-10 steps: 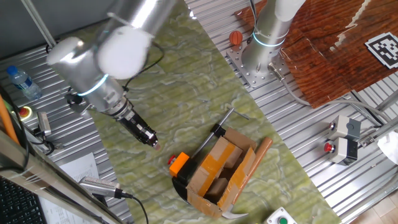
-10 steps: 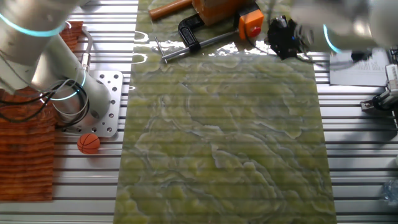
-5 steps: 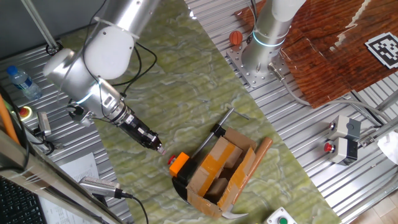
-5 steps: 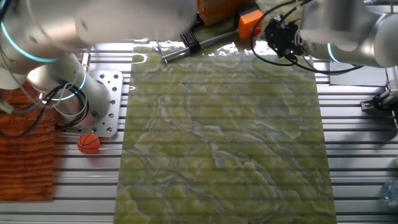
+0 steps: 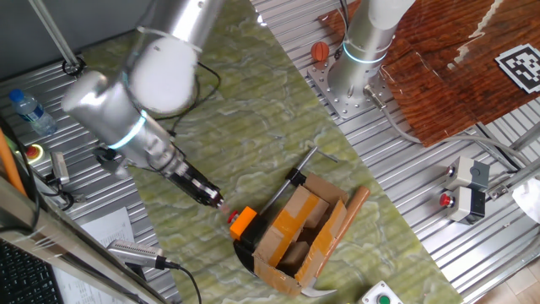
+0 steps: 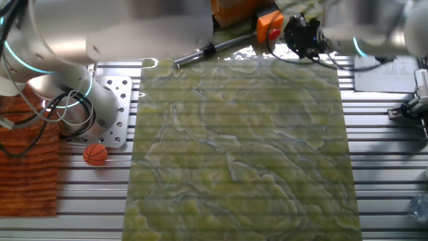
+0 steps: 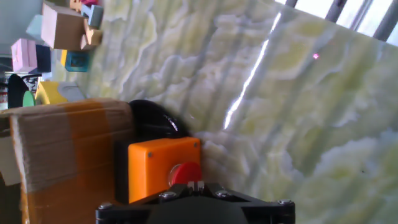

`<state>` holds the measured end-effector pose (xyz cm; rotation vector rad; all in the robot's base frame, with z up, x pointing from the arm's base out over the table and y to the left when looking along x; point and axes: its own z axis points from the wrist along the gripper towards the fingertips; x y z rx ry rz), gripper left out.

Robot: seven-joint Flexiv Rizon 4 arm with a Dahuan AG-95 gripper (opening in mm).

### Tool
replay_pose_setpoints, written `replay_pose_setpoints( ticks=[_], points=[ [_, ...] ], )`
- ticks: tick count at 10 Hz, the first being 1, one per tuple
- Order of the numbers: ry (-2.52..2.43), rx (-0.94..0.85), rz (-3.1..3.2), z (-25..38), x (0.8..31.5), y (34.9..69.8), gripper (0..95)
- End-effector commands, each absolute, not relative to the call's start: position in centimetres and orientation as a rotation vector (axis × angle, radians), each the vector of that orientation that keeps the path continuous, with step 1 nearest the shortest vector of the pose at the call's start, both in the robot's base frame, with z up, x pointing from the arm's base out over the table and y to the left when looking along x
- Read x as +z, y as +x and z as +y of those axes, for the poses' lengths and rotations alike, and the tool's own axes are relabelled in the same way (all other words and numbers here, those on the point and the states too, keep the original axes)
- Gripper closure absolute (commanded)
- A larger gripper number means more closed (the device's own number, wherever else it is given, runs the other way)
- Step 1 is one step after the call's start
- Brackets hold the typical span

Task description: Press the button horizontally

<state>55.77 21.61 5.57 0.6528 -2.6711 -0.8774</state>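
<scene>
The small red button (image 5: 233,217) sits on the side of an orange cube housing (image 5: 244,223) with a black base, next to a taped cardboard box (image 5: 299,232). My gripper (image 5: 217,201) reaches down at a slant from the left, its tip just short of the button's face. In the hand view the two fingertips (image 7: 196,185) are pressed together and overlap the red button (image 7: 185,173) on the orange housing (image 7: 155,168); I cannot tell whether they touch it. In the other fixed view the gripper (image 6: 289,32) sits right beside the housing (image 6: 269,25).
A black clamp (image 5: 295,176) and a wooden handle (image 5: 355,204) lie by the box. A grey-boxed red button (image 5: 447,200), a green button (image 5: 384,297), the arm's base (image 5: 354,80), a small basketball (image 5: 320,51) and a bottle (image 5: 25,106) lie off the green mat (image 5: 253,127).
My gripper has moved right and down along the mat, closing the gap to the red button. The housing and box have not moved.
</scene>
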Motion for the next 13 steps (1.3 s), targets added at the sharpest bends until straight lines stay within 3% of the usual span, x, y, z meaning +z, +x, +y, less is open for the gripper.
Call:
replay_pose_setpoints(
  ticks=[1, 13],
  points=[
    [0.61, -0.899, -2.674, 22.3, 4.72, 55.15, 95.0],
    [0.596, -0.95, -2.672, 21.81, 4.54, 55.02, 95.0]
  ],
)
